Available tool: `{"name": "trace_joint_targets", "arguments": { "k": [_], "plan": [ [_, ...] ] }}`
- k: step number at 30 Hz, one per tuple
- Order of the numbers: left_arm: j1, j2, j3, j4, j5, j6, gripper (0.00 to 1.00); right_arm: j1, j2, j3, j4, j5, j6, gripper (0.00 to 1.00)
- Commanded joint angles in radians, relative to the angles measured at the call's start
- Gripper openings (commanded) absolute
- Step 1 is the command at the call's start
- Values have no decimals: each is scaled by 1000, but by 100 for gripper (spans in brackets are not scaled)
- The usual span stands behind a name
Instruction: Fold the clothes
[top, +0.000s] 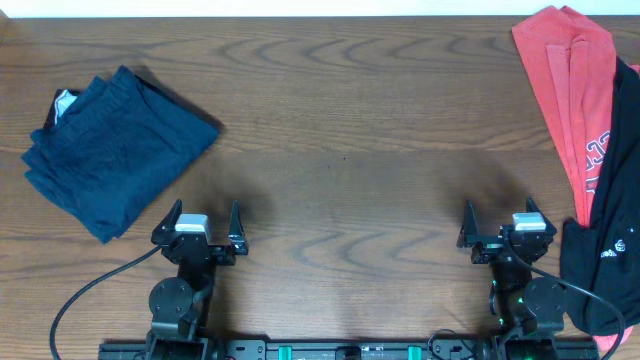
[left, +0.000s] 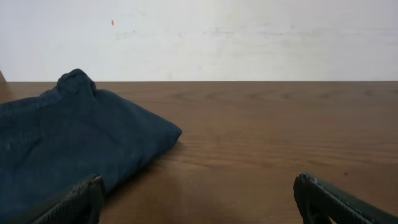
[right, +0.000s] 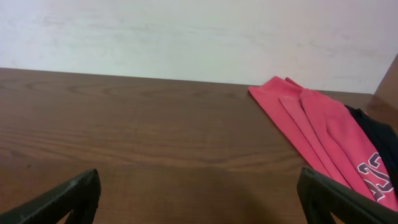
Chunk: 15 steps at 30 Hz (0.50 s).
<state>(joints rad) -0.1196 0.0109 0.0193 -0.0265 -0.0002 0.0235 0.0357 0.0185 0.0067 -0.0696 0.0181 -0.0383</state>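
While idling with left gripper and right gripper both spread wide, holding nothing: navy garment folded far left, black T-shirt lapped over red shirt far right. Risk of pinching both layers together, since overlapped.

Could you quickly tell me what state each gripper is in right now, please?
Left gripper: open, holding nothing.
Right gripper: open, holding nothing.
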Motion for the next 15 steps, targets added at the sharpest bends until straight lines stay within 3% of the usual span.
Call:
{"name": "trace_joint_targets", "arguments": {
  "k": [1, 15],
  "plan": [
    [3, -7, -15, -44, -19, 6, 98, -10, -1, -1, -3, 1, -15, 99],
    [3, -7, -15, -44, -19, 6, 98, -10, -1, -1, -5, -11, 1, 99]
  ]
}}
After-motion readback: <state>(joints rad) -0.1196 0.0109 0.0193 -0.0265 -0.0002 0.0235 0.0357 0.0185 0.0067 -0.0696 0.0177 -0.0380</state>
